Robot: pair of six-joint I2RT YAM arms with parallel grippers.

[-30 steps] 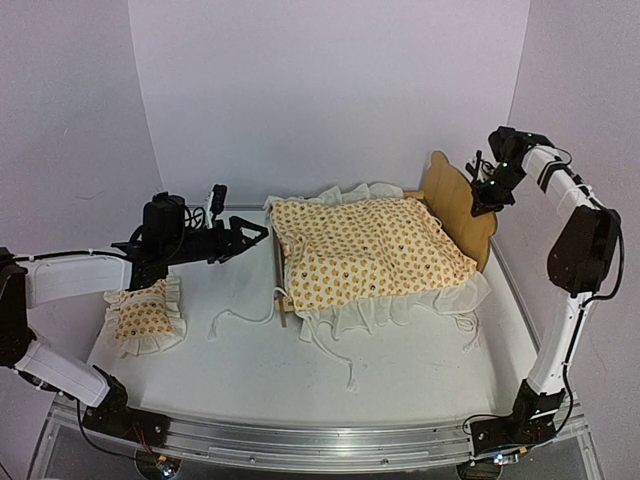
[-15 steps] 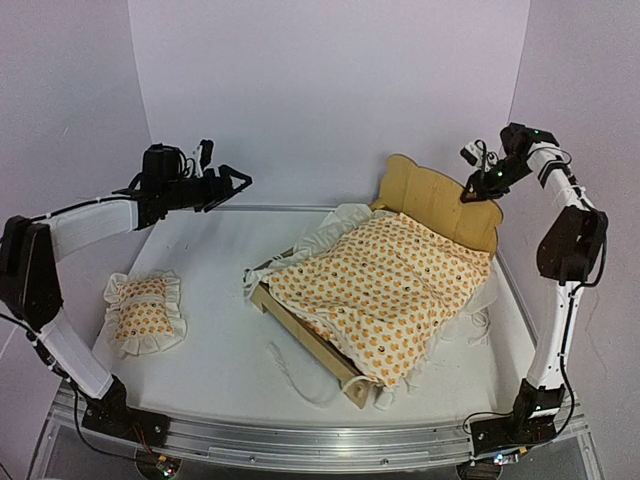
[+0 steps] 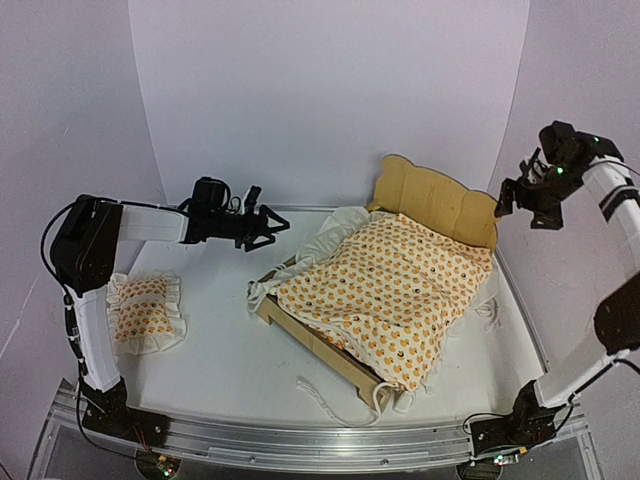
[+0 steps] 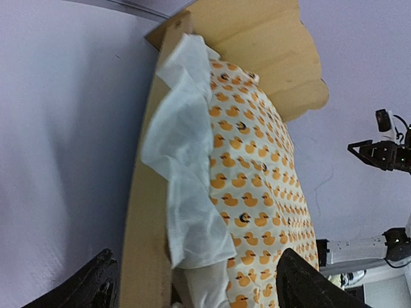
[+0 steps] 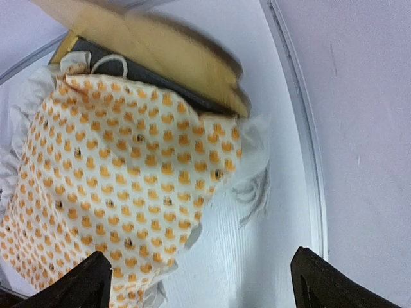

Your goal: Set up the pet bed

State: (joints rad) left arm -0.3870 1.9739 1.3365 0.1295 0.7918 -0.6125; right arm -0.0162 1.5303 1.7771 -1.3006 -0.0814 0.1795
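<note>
Cream ruffled pillow (image 3: 143, 312) lies near left of the white table (image 3: 220, 365) | plywood pet bed (image 4: 144, 224) sits slantwise at centre, footboard (image 3: 325, 352) nearest, wavy headboard (image 3: 440, 205) farthest | duck-print cover (image 3: 390, 290) draped over it, ties trailing | left gripper (image 3: 272, 230) hovers spread, empty, near its left corner | right gripper (image 3: 520, 205) spread, empty, raised right of headboard

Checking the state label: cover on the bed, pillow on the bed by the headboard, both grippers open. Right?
No. The pillow lies on the table, left of the bed and apart from it; the top external view shows it. Cover on the bed, left gripper and right gripper open: correct.
</note>
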